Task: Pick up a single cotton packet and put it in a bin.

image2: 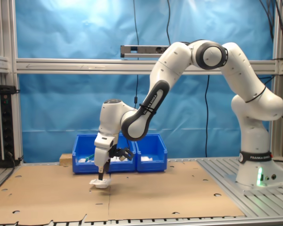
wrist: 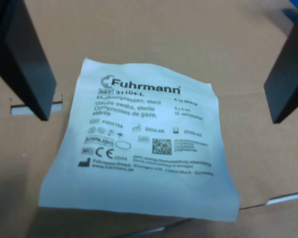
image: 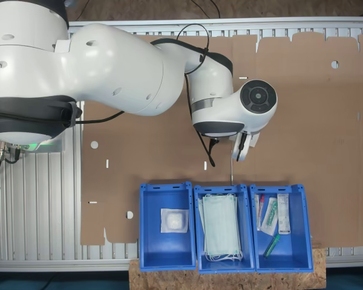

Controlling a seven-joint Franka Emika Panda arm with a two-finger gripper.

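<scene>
Cardboard sheet (wrist: 139,29) under me; cotton packet (wrist: 141,141) lies flat directly below my gripper (wrist: 154,74), jaws open, one finger off each side edge; straight descent needed.

A blue backdrop (image2: 61,117) covers the rear of the cell in the second exterior view, framed by aluminium posts and a horizontal rail (image2: 85,65). A ribbed metal table (image: 36,205) carries a brown cardboard sheet (image: 302,121) with punched holes and slots. Cables (image2: 136,28) hang before the backdrop. Dark rack equipment (image2: 0,125) stands at the second exterior view's left. Lighting is even.
</scene>
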